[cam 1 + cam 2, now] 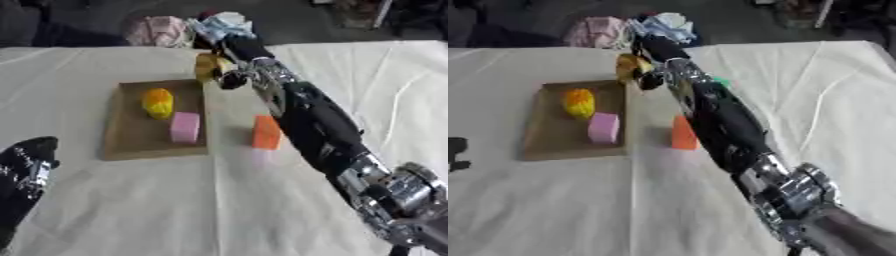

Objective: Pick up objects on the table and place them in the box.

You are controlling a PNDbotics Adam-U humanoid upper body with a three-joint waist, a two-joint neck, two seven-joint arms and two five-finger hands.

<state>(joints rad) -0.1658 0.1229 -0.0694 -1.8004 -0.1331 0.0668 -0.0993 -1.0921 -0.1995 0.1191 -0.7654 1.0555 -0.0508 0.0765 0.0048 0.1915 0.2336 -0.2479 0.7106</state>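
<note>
My right hand (234, 62) is curled round a yellow piece (206, 65); looks light and rigid, so I'd pinch its flat sides.

The right robot hand (234, 67) was stretched way out across the worktop (131, 200), curled around a yellow thing (207, 65) just past the far right corner of the box (131, 145). Box was a flat brown tray, pretty shallow. Inside it sat a yellow-orange object (158, 103) toward the back and a pink block (185, 127) right in front of it, near the right wall. An orange block (266, 132) stood on the white cloth just outside the box, beside the arm. The left robot hand (31, 165) showed at the lower left edge, but I couldn't make out its fingers.
</note>
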